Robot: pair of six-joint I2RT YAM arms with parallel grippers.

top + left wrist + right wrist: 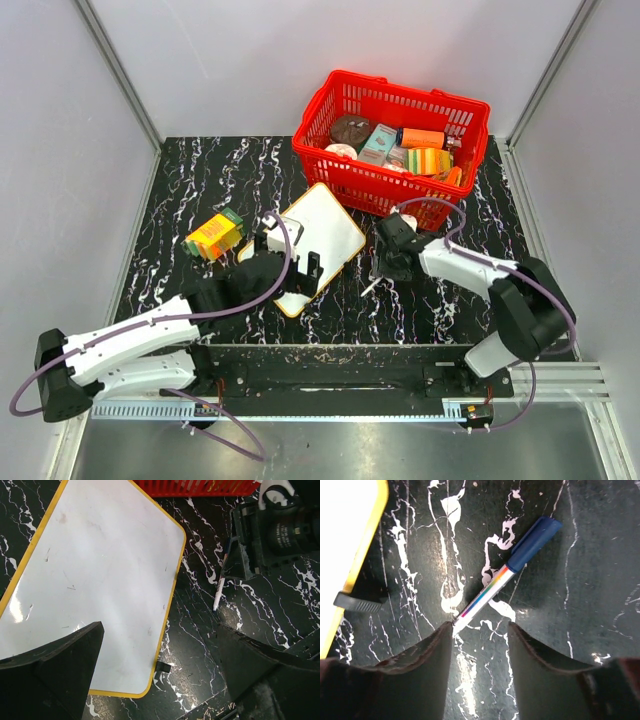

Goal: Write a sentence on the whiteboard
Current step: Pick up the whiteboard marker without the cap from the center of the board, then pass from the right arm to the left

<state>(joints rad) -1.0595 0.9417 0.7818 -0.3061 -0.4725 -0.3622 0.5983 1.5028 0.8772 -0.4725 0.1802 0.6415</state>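
Overhead hides what the right wrist shows: right end effector [480, 627] part-open astride the marker [500, 578].

The black, white-veined bench [200, 180] carries a whiteboard [325, 235] lying flat near its middle. A red basket [370, 185] stands just behind the board, with a yellow-and-green box [213, 235] to the left and a blue-capped marker [507, 577] to the right. A small black piece [357, 601], perhaps a clip, lies at the board's edge.
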